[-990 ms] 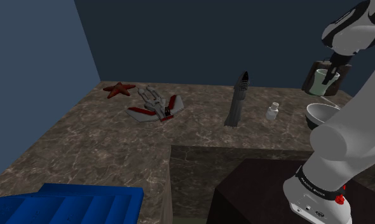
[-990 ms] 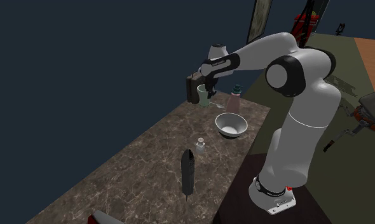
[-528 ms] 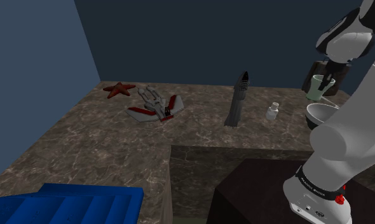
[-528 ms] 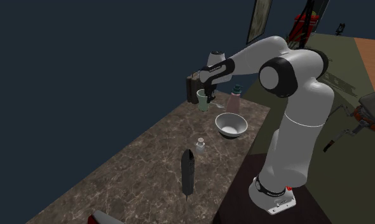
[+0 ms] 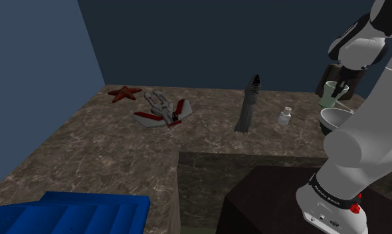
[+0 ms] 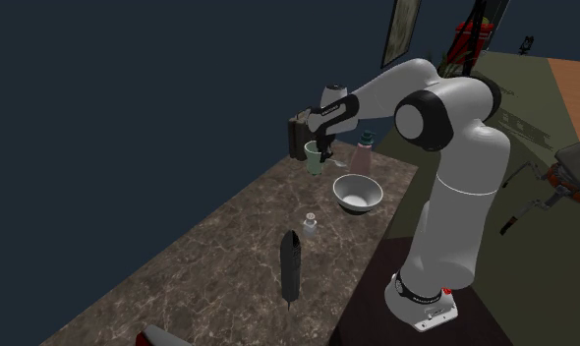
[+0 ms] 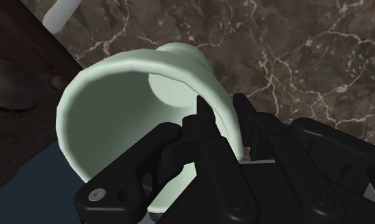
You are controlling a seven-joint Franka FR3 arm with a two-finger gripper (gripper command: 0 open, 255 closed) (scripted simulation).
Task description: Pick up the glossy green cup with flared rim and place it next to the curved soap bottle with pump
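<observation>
A pale green cup (image 5: pixel 330 94) with a flared rim hangs tilted just above the marble counter at its far end. My gripper (image 5: pixel 341 85) is shut on it. In the wrist view one black finger sits inside the cup (image 7: pixel 110 127) and the other outside, so my gripper (image 7: pixel 224 121) pinches the rim wall. In the second exterior view the cup (image 6: pixel 315 158) under my gripper (image 6: pixel 323 149) is a short way to the left of the pinkish soap bottle (image 6: pixel 362 154) with a teal pump.
A dark brown block (image 6: pixel 298 131) stands right behind the cup. A white bowl (image 6: pixel 358 193), a small clear bottle (image 5: pixel 284 117) and a dark rocket (image 5: pixel 249 103) stand nearer along the counter. A toy spaceship (image 5: pixel 160 110), a red starfish (image 5: pixel 124 93) and a blue bin (image 5: pixel 68 213) lie toward the shoulder view's left.
My gripper has carried the cup a little lower and toward the shoulder view's left. The grip has stayed shut.
</observation>
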